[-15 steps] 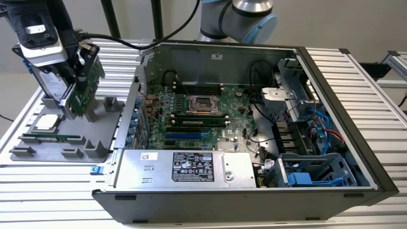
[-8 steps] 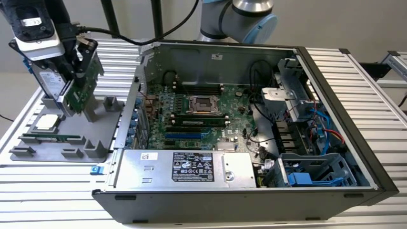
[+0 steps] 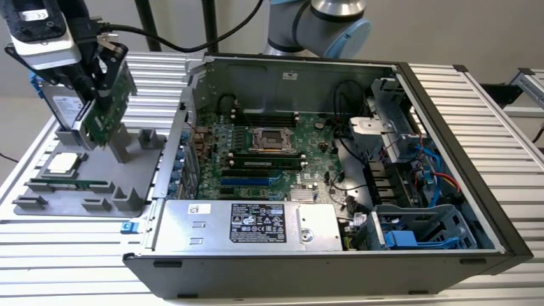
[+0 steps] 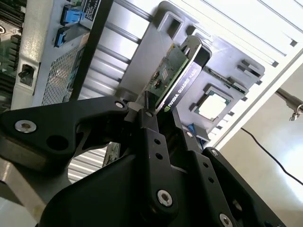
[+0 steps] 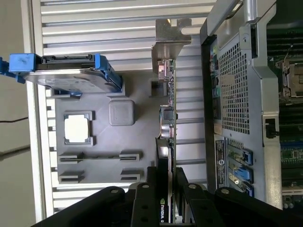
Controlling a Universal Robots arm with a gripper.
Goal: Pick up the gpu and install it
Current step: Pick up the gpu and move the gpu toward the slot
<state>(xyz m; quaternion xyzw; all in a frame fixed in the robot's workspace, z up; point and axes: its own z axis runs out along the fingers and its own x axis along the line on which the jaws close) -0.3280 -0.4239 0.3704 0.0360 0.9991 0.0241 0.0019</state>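
In both wrist views the gripper (image 5: 166, 178) is clamping its black fingers (image 4: 150, 124) narrowly onto the top edge of the gpu (image 5: 166, 118), one finger on each face, so the grasp is already being made. The card is hanging edge-down from the claw, its green board facing one way and its black shroud the other, with the silver bracket (image 5: 165, 43) at the end farthest from the fingers.

Just beneath it, the grey parts tray (image 5: 137, 137) is carrying a square processor chip (image 5: 77, 127) and, standing on edge, a hard drive (image 5: 71, 75) with blue rails. In the exterior view the gpu (image 3: 106, 115) is sitting low between the tray's upright posts; whether its bottom edge is clearing the holder cannot be told, so the lift is judged to be only beginning at best.

Beyond the tray, on the exterior view's right, the open computer case (image 3: 281, 268) is lying on its side with the motherboard (image 3: 319, 169) exposed. Its expansion slots (image 3: 246, 180) are lying open, so the carry across and the seating of the card are both remaining to be done.

The gripper (image 3: 100, 95) is pointing straight down over the tray (image 3: 85, 199), with the wrist (image 3: 42, 32) directly above it, while the arm's base joint (image 3: 327, 19) is standing far back behind the case.
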